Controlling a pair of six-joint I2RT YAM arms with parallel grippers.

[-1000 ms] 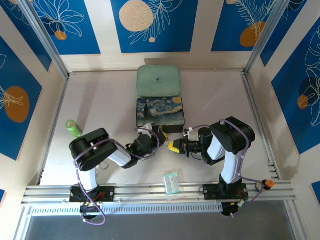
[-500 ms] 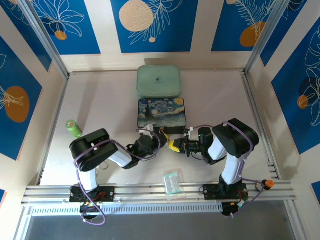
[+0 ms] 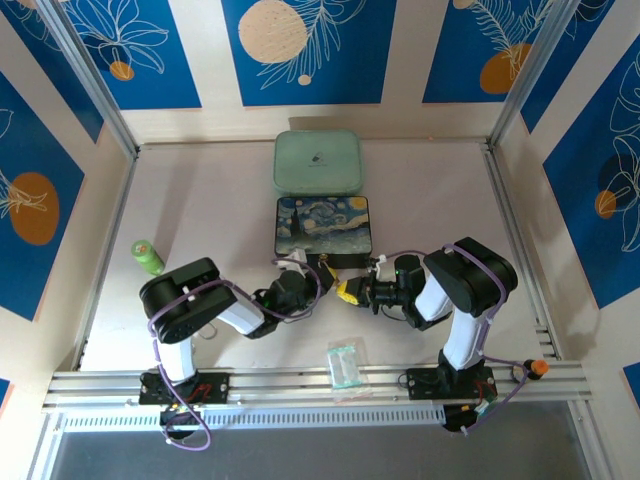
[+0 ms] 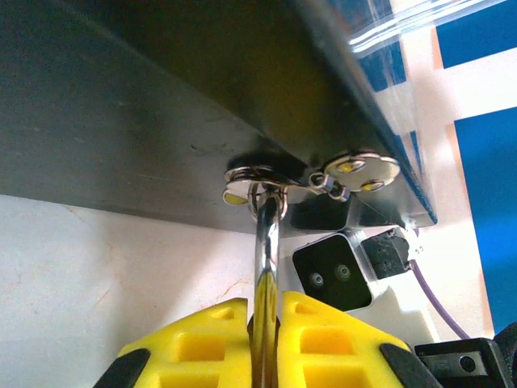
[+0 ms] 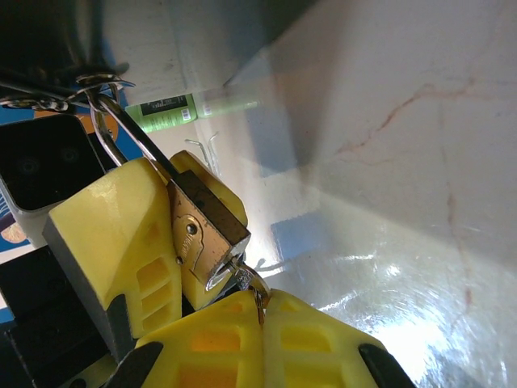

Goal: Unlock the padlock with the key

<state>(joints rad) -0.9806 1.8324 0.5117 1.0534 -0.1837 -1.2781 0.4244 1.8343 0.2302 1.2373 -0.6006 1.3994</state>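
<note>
Left fingers [image 4: 202, 343] clamped on the brass padlock [image 5: 206, 234], its silver shackle hooked through the clasp [image 4: 260, 174] on the painted box [image 3: 322, 225] front, right fingers [image 5: 218, 347] pinching the small key [image 5: 252, 284], tip touching the padlock's bottom, mid-tabletop [image 3: 200, 210].

Left hand [image 3: 303, 284] and right hand [image 3: 348, 292] sit close together — just before the painted box [image 3: 322, 226].

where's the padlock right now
In the right wrist view, the padlock sits centre-left, clamped in the left gripper, hanging from the hasp of the painted box.
</note>
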